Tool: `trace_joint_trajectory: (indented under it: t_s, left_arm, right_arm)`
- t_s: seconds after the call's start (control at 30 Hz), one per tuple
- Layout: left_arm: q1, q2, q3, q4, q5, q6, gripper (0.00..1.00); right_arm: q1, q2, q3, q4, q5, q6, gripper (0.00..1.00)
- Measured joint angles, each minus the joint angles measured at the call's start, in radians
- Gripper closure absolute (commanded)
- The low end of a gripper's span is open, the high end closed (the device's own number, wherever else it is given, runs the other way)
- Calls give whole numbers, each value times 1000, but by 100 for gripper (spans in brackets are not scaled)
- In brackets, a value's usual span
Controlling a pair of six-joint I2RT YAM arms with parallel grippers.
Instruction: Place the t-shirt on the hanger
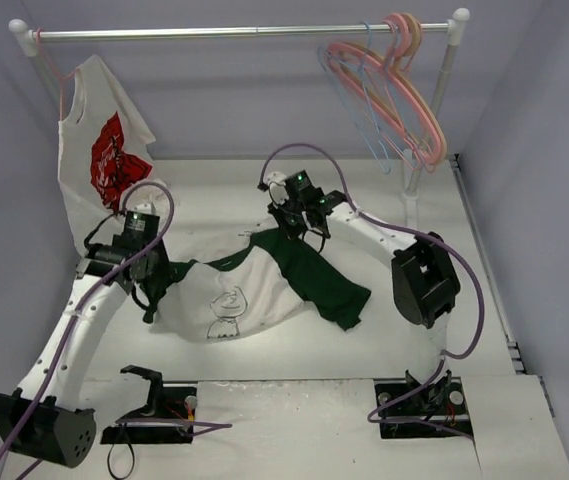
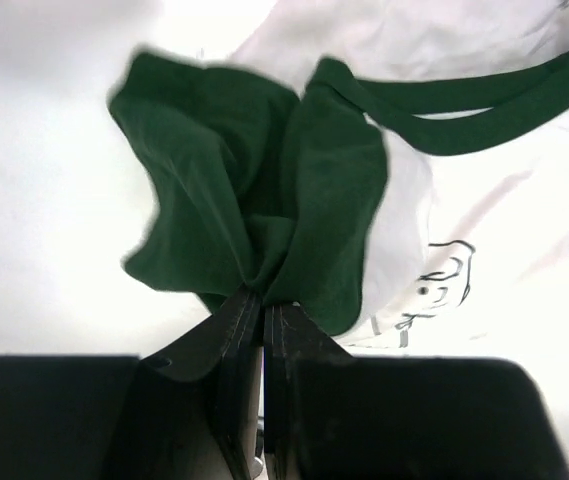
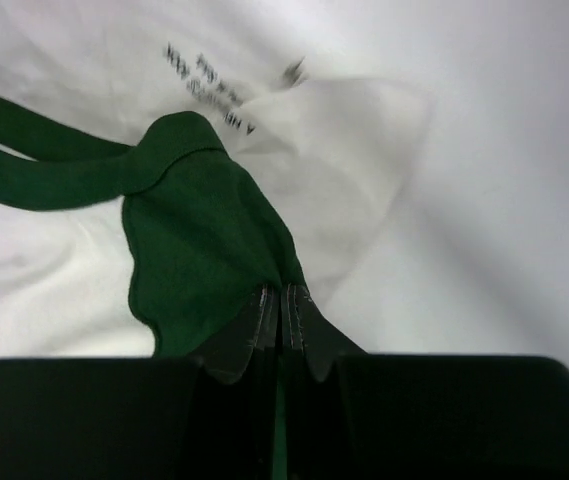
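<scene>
The t-shirt (image 1: 234, 292) lies crumpled on the white table, its body whitish with a line drawing and its sleeves and collar dark green. My left gripper (image 1: 157, 288) is shut on the green sleeve at the shirt's left end; in the left wrist view, green fabric (image 2: 254, 200) bunches out from between the closed fingertips of that gripper (image 2: 263, 297). My right gripper (image 1: 290, 226) is shut on green fabric (image 3: 204, 240) at the shirt's far upper edge, pinched at the tips (image 3: 281, 290). The light-blue hanger (image 1: 369, 112) hangs on the rail at the back right, apart from both arms.
A white shirt with red print (image 1: 104, 140) hangs at the rail's left end. Thick pink hangers (image 1: 409, 95) hang beside the blue one. The rail (image 1: 244, 32) spans the back, with its right post (image 1: 426, 140) standing near the right arm's elbow.
</scene>
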Motion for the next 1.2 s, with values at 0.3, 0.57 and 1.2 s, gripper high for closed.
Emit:
trace_joint_trajectory:
  t_s: [0.3, 0.57, 1.2]
  left_arm:
    - [103, 145, 414, 43, 26, 88, 100]
    - [106, -87, 112, 146, 56, 95, 65]
    - [106, -155, -65, -18, 241, -101, 43]
  right_arm:
    - [2, -335, 182, -26, 202, -158, 100]
    - [20, -775, -236, 22, 264, -92, 77]
    - [31, -826, -104, -286, 255, 174, 50]
